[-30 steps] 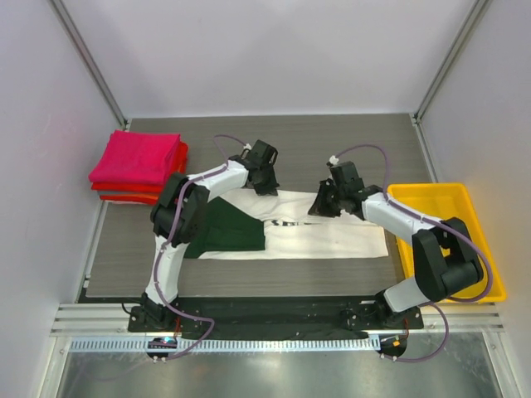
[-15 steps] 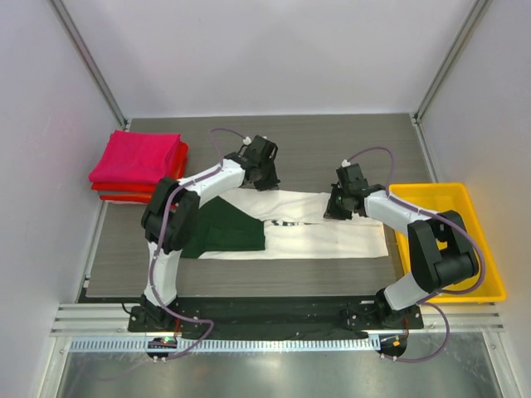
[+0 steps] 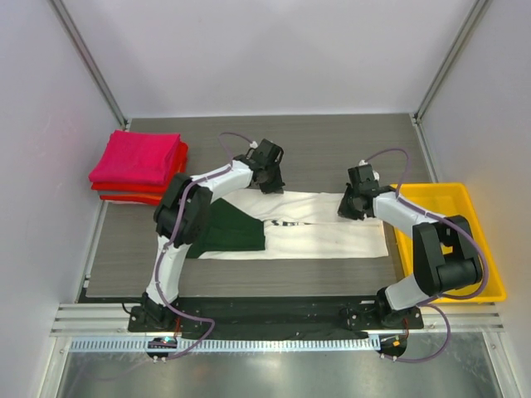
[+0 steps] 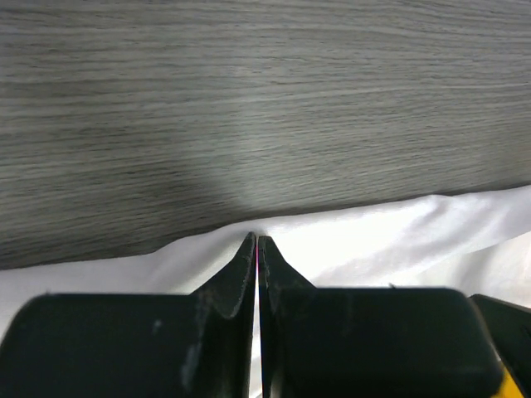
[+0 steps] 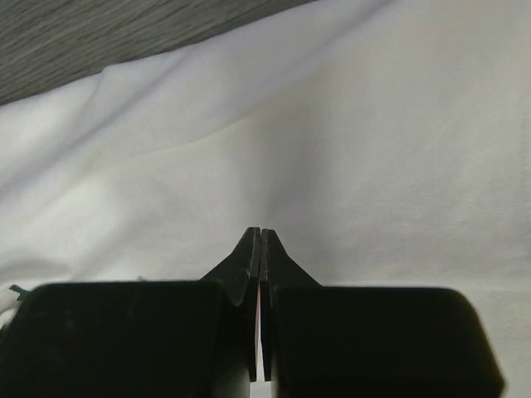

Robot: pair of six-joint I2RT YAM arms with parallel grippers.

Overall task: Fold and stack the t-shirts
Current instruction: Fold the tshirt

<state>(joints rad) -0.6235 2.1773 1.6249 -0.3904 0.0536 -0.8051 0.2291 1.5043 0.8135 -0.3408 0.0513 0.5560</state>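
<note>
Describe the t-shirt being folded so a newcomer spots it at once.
Start at the grey wood-grain table and look to its middle: the cream-white t-shirt lies there as a long flat band. Unlike the folded magenta-pink and red shirts stacked at the far left, it has a dark green part at its left end and dark lettering.

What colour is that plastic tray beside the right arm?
The rectangular plastic tray is yellow; top external view shows it best.
</note>
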